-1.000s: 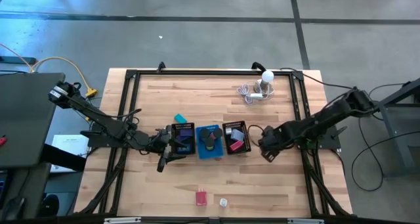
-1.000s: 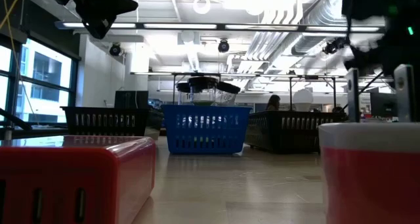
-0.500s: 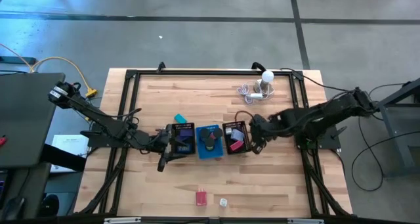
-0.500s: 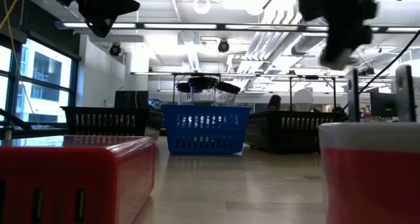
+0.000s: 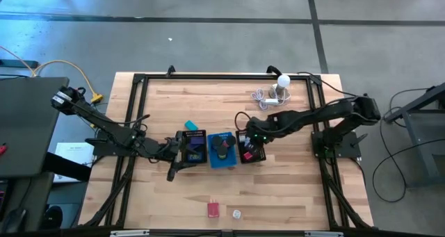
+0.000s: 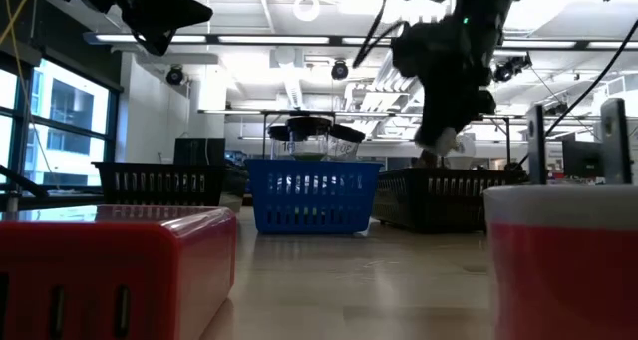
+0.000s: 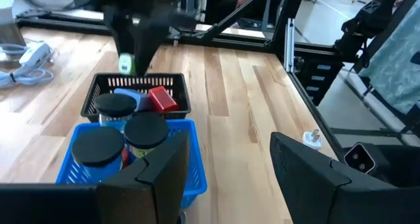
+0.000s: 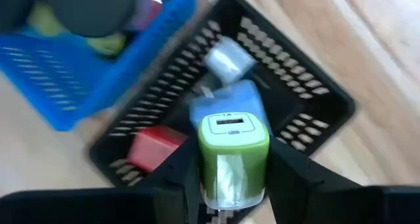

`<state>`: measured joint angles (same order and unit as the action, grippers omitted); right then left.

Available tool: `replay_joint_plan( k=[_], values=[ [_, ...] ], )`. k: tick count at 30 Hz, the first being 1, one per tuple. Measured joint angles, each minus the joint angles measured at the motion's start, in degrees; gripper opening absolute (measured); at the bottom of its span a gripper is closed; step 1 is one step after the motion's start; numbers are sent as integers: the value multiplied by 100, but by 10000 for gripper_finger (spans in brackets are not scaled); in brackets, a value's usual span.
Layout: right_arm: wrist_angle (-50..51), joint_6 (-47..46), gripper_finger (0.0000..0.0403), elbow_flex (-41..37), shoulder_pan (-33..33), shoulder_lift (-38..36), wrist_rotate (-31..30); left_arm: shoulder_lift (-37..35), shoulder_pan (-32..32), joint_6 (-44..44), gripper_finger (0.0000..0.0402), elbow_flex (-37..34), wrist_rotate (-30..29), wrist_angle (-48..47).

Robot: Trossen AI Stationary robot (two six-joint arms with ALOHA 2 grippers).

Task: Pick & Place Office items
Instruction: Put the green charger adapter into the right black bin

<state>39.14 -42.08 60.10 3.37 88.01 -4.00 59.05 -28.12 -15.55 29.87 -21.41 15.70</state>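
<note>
My right gripper (image 8: pixel 233 184) is shut on a small green block with a white face (image 8: pixel 233 155) above the right black mesh tray (image 5: pixel 250 145). That tray holds a red block (image 8: pixel 154 148), a blue block (image 8: pixel 226 102) and a pale grey piece (image 8: pixel 226 58). My left gripper (image 7: pixel 226 178) is open and empty beside the left black tray (image 5: pixel 193 146). The blue tray (image 5: pixel 222 151) between them holds black-topped jars (image 7: pixel 98 145). A teal block (image 5: pixel 190 126), a red block (image 5: pixel 214 209) and a small white piece (image 5: pixel 236 214) lie on the table. My right gripper pinches the green block by its two opposite sides (image 8: pixel 205 159) between its two fingers, the white face turned toward the wrist. The block is lifted clear, over the right black mesh tray's contents.
A white round bulb with coiled white cable (image 5: pixel 277 91) stands at the far right. A black frame (image 5: pixel 139 112) runs around the table's work area. In the low view the red block (image 6: pixel 110 270) and a red-and-white thing (image 6: pixel 563 260) fill the foreground.
My right gripper has gone toward the table's left edge, from the bare wood right of the trays to above the right black mesh tray.
</note>
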Motion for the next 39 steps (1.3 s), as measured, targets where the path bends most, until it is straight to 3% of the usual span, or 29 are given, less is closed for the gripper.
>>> replay_joint_plan(
  k=[7, 34, 39],
  values=[
    [-18, -30, 118, 0, -34, 357, 160, 0, -2, 168, 207, 0, 0, -64],
    [110, -593, 118, 0, 38, 627, 56, 0, 2, 177, 207, 0, -1, 151],
    [88, -632, 172, 0, 38, 627, -38, 0, 2, 177, 207, 0, -1, 151]
  ],
)
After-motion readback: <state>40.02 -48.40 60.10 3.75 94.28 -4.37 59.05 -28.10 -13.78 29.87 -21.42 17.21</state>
